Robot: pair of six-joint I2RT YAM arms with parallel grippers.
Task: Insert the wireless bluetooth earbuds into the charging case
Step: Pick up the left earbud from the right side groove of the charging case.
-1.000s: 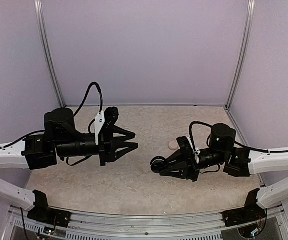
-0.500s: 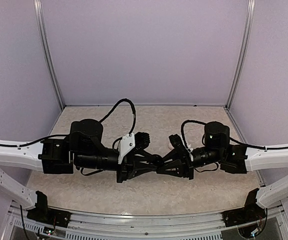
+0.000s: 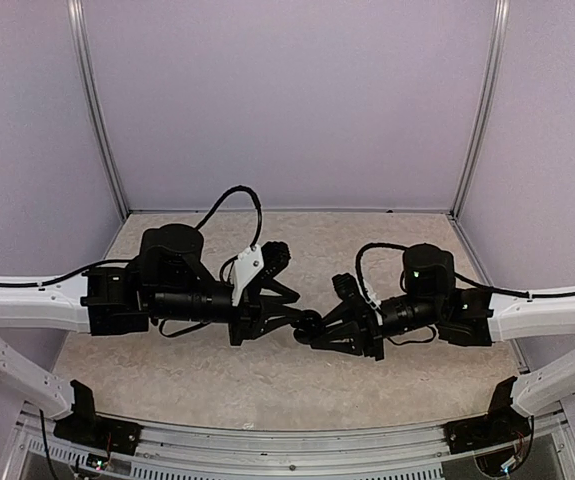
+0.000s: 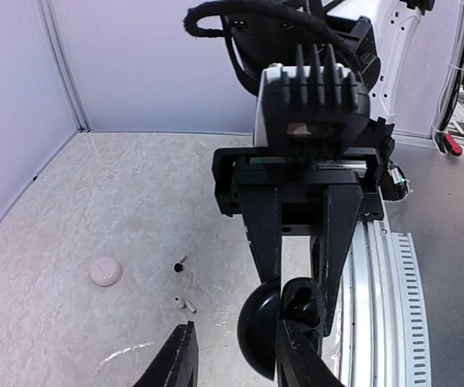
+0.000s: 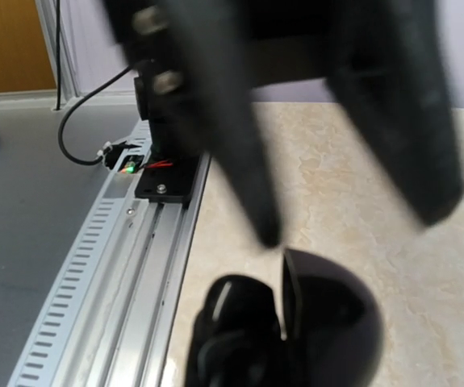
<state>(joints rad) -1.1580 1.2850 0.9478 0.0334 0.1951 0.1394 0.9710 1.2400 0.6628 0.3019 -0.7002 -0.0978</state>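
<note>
**Left wrist view.** The right gripper (image 4: 300,284) pinches a black, rounded charging case (image 4: 257,332) at its fingertips and holds it above the bench (image 4: 94,201). The left gripper (image 4: 236,339) faces it with fingers spread. One finger overlaps the case and the other stands apart from it. Whether the overlapping finger touches the case cannot be told.

Two earbuds lie on the bench, well apart from both grippers: a black earbud (image 4: 179,263) and a pale earbud (image 4: 185,304). Both lie between the case and a pale round puck (image 4: 106,271), and the pale earbud is the nearer to the case. A faint glassy streak (image 4: 127,352) lies on the same side of the case; what it is cannot be told. On the opposite side of the case runs a slotted rail (image 4: 381,306).

**Top view.** The two arms meet at the case and hide the earbuds and the puck.

**Right wrist view.** A pale seam divides the case into two halves. Two blurred black fingers (image 5: 223,137) stand spread above it.

**Count.** One case, two earbuds, one puck, one streak.
</note>
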